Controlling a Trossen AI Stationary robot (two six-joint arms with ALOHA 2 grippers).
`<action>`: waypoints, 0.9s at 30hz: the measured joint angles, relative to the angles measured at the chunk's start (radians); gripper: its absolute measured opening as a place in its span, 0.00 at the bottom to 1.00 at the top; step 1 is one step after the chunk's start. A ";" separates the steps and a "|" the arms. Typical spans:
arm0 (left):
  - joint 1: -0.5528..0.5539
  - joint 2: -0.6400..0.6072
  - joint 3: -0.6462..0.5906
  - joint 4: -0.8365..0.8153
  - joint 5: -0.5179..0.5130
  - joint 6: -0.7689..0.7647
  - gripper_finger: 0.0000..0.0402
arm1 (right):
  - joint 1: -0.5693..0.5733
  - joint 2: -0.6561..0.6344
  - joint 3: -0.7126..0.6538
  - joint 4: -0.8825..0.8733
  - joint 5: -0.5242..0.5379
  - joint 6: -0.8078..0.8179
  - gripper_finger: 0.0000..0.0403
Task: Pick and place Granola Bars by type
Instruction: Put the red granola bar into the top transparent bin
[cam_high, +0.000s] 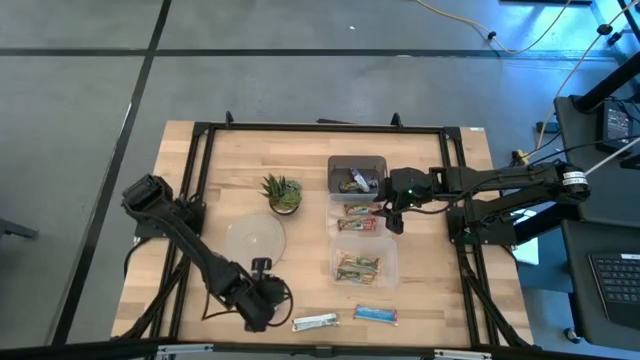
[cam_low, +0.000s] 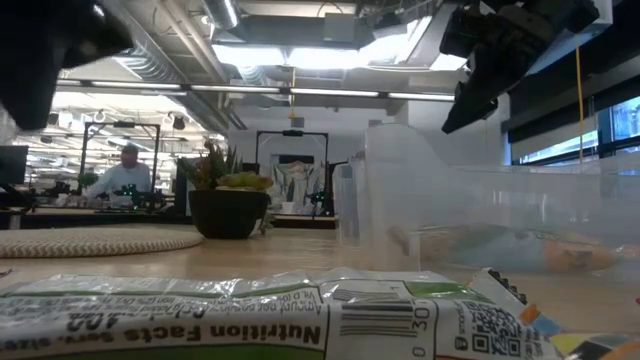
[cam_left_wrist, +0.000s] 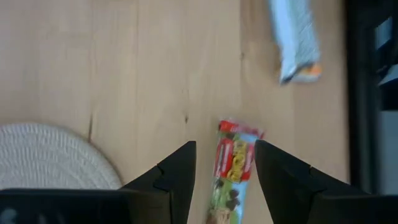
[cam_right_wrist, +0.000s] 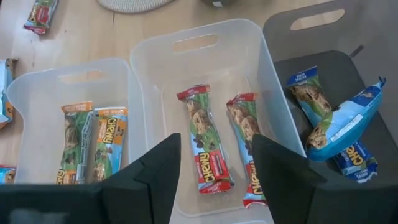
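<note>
Left wrist view: the red-ended bar (cam_left_wrist: 232, 170) is seen just beyond the woven mat (cam_left_wrist: 50, 155), long axis aligned between the open, empty left gripper (cam_left_wrist: 225, 163) fingers.

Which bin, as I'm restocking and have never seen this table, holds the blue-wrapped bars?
On the wooden table, three bins stand in a row right of centre. Take the end bin nearest the potted plant; it holds the blue-wrapped bars. It alone is dark grey; the other two are clear.
</note>
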 joint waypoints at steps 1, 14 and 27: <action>0.000 0.013 0.000 -0.009 0.002 -0.010 0.39 | 0.000 0.000 0.000 0.002 0.000 0.000 0.50; 0.002 0.159 0.000 0.003 0.154 -0.040 0.39 | 0.000 0.000 0.000 0.007 0.000 0.003 0.50; 0.002 0.182 0.000 0.045 0.150 -0.116 0.39 | 0.000 0.000 0.000 0.007 0.000 0.002 0.50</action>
